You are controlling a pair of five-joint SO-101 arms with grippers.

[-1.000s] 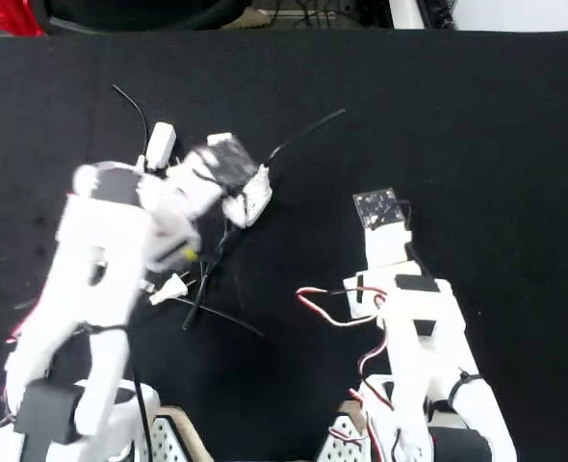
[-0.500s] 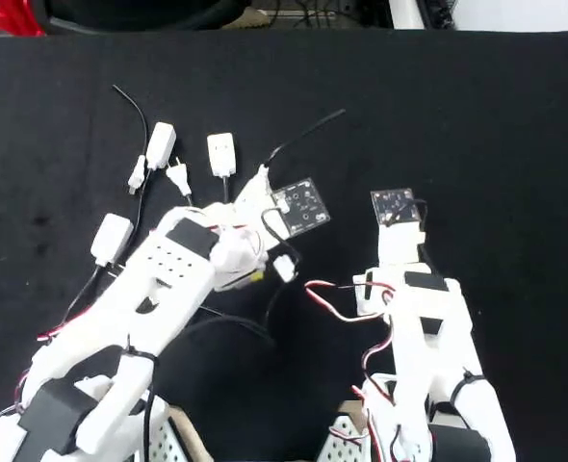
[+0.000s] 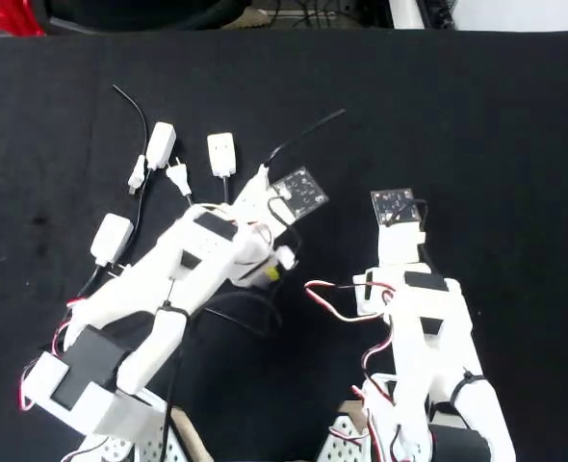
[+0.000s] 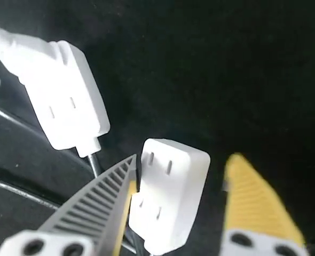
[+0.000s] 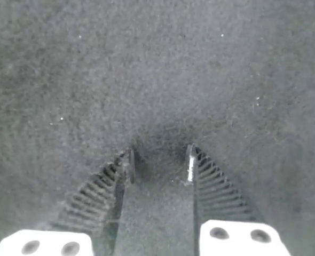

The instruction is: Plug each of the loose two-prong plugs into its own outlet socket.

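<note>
In the left wrist view my left gripper (image 4: 184, 157) is open, with a white outlet socket (image 4: 168, 192) lying on the cloth between its grey finger (image 4: 99, 202) and yellow finger (image 4: 253, 202). A second white socket (image 4: 72, 104) on a black lead lies just beyond. From above, the left arm's wrist (image 3: 260, 197) sits beside a socket (image 3: 221, 152). Two more sockets (image 3: 161, 144) (image 3: 111, 238) and a loose two-prong plug (image 3: 178, 178) lie to its left. My right gripper (image 5: 158, 162) is open over bare cloth.
Black leads (image 3: 303, 130) trail across the black cloth (image 3: 496, 125) around the sockets and under the left arm. A small white plug (image 3: 284, 258) lies beside the left arm. The right arm (image 3: 414, 289) stands at the centre right with red and white wires.
The left arm has swung from the left side towards the middle, uncovering the sockets and plugs. Its wrist now rests by the middle socket. The right arm shifted slightly right.
</note>
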